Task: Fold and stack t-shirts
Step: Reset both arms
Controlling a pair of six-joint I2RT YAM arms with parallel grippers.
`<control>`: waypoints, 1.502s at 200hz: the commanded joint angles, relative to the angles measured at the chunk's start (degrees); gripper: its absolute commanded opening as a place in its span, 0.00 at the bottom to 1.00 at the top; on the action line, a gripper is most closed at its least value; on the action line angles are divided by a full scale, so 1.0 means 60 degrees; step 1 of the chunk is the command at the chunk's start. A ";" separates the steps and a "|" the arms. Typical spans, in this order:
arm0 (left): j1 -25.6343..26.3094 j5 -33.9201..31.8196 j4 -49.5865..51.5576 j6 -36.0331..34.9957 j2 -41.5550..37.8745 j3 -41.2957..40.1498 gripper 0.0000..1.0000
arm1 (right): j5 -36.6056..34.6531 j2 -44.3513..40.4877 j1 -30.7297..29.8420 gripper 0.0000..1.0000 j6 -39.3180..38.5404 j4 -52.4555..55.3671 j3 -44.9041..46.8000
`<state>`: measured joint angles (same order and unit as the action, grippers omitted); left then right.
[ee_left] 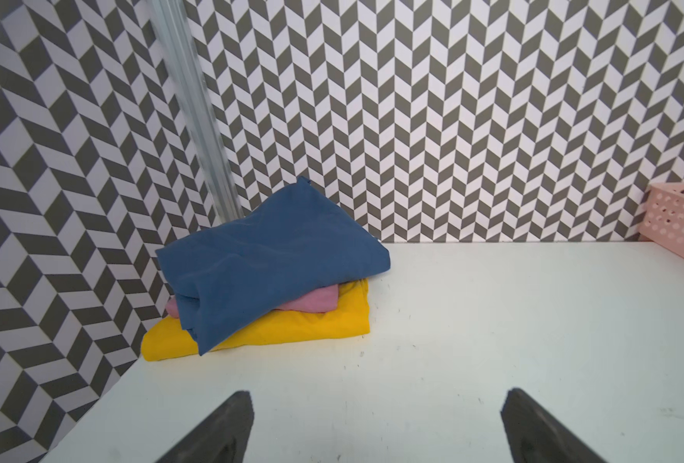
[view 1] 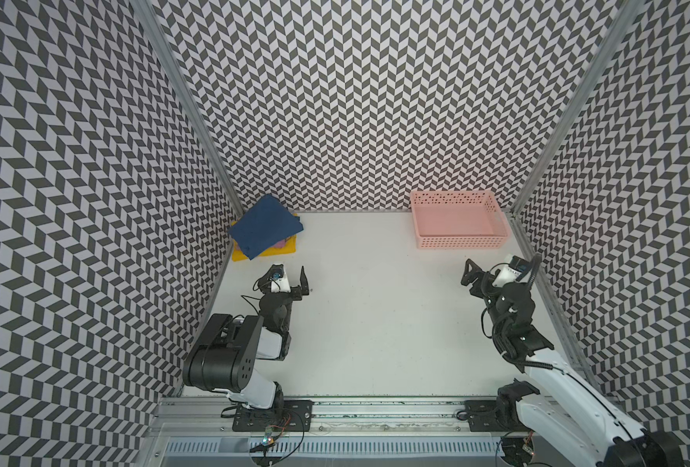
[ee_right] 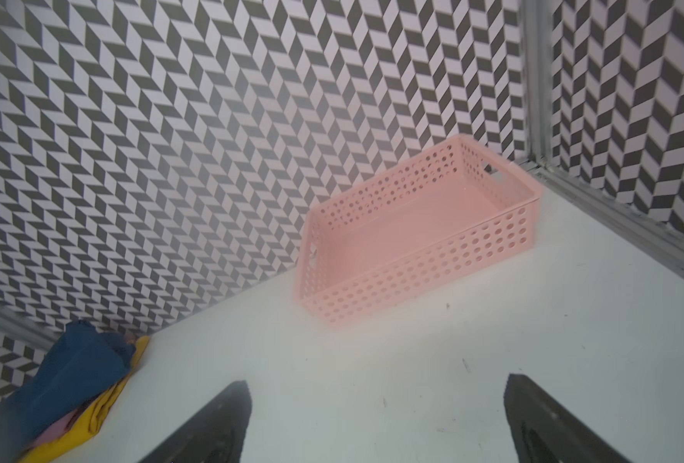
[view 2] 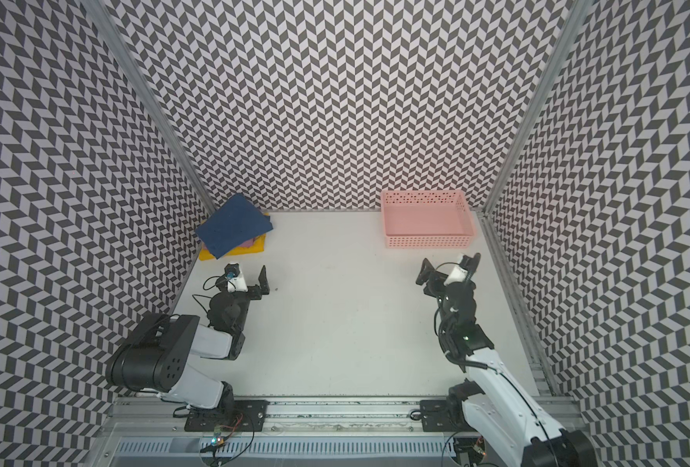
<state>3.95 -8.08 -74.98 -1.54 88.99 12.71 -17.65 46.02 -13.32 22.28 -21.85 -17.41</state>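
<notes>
Left gripper [ee_left: 378, 393] gapes empty; navy t-shirt [ee_left: 268, 256] hides most of mauve-pink t-shirt [ee_left: 312, 303].

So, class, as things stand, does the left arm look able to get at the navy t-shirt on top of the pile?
Probably yes. The left gripper is open and faces the navy t-shirt, with only bare table between them. The shirt lies topmost, with nothing covering it.
</notes>
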 commanded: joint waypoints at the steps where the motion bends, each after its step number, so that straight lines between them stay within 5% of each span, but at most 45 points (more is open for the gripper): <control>1: -0.0091 -0.0255 0.0104 0.0173 0.0039 0.0136 0.99 | -0.1100 -0.0433 -0.0006 0.99 -0.1131 -0.3045 0.1359; 71: -0.0191 -0.0105 0.0112 0.0234 0.0072 0.0167 0.99 | -0.2001 0.2371 0.0149 0.99 -0.3388 -0.5062 0.1115; 112: -0.0204 -0.0064 0.0251 0.0230 0.0036 0.0182 0.99 | -0.0223 0.4687 0.0526 0.99 -0.4431 -0.7801 0.1255; 155: -0.0204 -0.0046 0.0251 0.0238 0.0036 0.0204 0.99 | 0.0105 0.6944 0.0691 0.99 -0.4473 -1.0378 0.1443; 229: -0.0228 -0.0031 0.0264 0.0243 0.0033 0.0196 0.99 | 0.2354 0.7294 0.1619 0.99 -0.4062 -0.9201 0.0873; 300: -0.0222 -0.0031 0.0323 0.0256 0.0013 0.0230 0.99 | 0.2369 0.7272 0.1660 0.99 -0.4027 -0.9264 0.0868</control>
<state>2.96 -8.69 -73.97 -0.34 89.03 13.04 -4.38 89.36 -3.55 -1.87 -74.76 -11.73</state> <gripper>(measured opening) 0.992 0.993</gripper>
